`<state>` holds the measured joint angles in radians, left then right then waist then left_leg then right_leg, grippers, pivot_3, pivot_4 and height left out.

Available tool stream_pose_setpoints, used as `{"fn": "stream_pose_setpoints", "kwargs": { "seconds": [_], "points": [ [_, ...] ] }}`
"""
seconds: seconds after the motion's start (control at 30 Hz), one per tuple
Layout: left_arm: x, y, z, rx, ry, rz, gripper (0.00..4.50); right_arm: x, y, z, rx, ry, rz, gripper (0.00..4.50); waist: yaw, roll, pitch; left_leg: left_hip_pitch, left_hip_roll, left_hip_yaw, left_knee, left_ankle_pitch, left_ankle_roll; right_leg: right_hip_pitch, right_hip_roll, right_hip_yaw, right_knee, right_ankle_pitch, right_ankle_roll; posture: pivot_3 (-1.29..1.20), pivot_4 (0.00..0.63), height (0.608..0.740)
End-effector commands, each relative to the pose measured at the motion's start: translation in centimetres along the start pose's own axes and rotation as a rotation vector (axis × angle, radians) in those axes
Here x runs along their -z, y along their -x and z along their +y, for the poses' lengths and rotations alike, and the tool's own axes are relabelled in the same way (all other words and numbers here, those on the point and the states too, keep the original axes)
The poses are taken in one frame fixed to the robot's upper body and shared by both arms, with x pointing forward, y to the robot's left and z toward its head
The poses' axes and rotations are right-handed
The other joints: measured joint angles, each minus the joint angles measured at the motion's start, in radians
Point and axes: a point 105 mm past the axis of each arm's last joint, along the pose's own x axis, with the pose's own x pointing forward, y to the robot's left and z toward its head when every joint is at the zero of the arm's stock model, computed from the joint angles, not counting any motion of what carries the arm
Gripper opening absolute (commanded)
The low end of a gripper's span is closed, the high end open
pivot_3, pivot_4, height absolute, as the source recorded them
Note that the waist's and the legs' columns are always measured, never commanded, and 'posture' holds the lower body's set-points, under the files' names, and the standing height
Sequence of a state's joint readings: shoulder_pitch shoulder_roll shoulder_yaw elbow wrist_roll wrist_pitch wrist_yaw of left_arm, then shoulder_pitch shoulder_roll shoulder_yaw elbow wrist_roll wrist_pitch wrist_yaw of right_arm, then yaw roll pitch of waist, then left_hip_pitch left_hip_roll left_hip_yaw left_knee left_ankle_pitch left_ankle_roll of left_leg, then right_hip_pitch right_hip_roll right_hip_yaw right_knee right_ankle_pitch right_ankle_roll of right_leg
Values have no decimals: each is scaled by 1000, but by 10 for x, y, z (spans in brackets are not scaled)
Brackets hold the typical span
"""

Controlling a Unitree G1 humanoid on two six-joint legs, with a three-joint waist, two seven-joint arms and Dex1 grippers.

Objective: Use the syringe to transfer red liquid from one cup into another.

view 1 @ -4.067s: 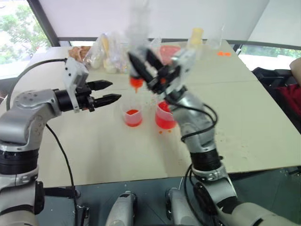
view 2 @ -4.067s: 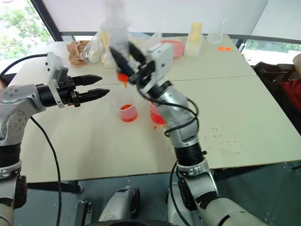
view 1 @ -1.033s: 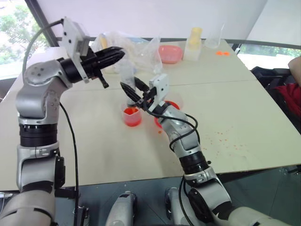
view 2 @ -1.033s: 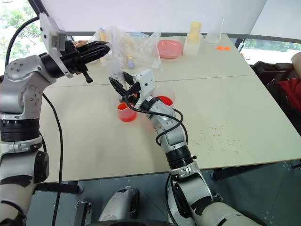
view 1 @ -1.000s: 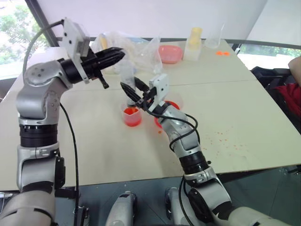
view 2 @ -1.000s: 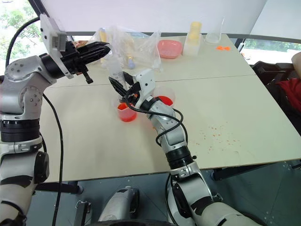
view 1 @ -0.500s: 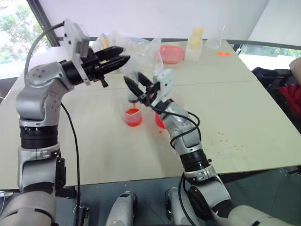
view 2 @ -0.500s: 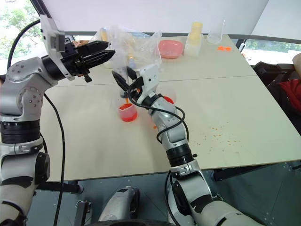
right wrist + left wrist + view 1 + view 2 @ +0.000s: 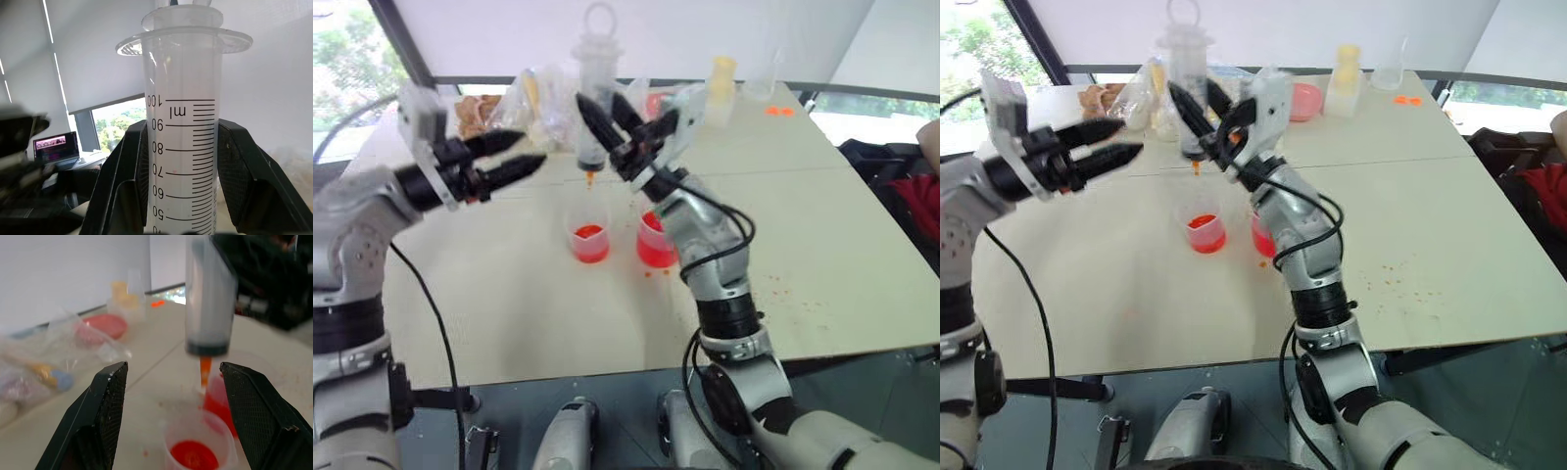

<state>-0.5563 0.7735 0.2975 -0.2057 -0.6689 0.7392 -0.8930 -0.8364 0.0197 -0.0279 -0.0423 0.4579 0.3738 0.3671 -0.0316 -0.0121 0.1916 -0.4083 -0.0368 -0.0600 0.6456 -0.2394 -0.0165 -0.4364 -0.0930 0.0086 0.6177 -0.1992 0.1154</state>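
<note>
Your right gripper [image 9: 612, 122] clamps the syringe [image 9: 593, 93] upright by its barrel, orange tip hanging in the air above the small measuring cup [image 9: 589, 238]. That cup stands on the pale table [image 9: 822, 245] with a shallow pool of red liquid [image 9: 589, 233] in its bottom. Just to its right stands the larger beaker [image 9: 655, 245], also holding red liquid. Your left gripper [image 9: 514, 157] hovers to the left of the syringe, fingers spread wide and holding nothing. Red drops speckle the table to the right. Clear plastic bags [image 9: 538, 103] lie at the far side.
</note>
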Motion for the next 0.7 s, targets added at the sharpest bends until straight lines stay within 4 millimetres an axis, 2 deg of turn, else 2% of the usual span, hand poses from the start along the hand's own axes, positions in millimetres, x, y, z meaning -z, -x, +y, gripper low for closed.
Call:
{"fn": "stream_pose_setpoints", "kwargs": {
  "seconds": [0.03,0.13,0.23,0.3,0.33,0.43,0.53,0.7],
  "points": [
    [-1,6,-29,69,-80,39,3090,-52,22,-37,87,3,22,1438,14,0,0,0,-1,0,0,0,0,0,-1,0,0,0,0,0,150,740],
    [7,7,-49,107,-58,51,3090,-62,56,-85,258,-12,264,1438,26,0,0,0,-2,1,0,0,0,2,-3,0,-3,-2,-4,0,150,740],
    [21,5,-68,147,-63,96,3090,-70,96,-119,401,36,476,1438,21,0,0,-1,-2,2,0,0,1,3,-4,-1,-6,-2,-4,0,150,740],
    [30,0,-82,189,-81,126,3090,-71,122,-140,504,-61,579,1438,16,0,0,0,-2,4,0,-1,2,3,-4,0,-6,-3,-4,0,150,740],
    [32,-3,-89,216,-69,119,3090,-63,136,-146,543,-133,650,1438,13,0,0,0,-2,7,0,-1,2,3,-3,0,-6,-3,-5,0,150,740],
    [34,-8,-100,253,-33,103,3090,-43,165,-151,596,-269,782,1438,10,0,0,1,-1,11,0,-1,2,4,-1,1,-7,-4,-6,0,150,740],
    [44,-5,-98,249,-13,126,3090,-14,193,-148,641,-380,923,1438,10,0,0,1,0,13,0,-2,3,3,2,3,-6,-4,-6,0,150,740],
    [54,-5,-103,259,6,135,3090,11,211,-145,655,-404,1010,1438,15,0,0,0,0,13,2,-2,4,4,2,4,-7,-4,-6,0,150,740]
  ]
}}
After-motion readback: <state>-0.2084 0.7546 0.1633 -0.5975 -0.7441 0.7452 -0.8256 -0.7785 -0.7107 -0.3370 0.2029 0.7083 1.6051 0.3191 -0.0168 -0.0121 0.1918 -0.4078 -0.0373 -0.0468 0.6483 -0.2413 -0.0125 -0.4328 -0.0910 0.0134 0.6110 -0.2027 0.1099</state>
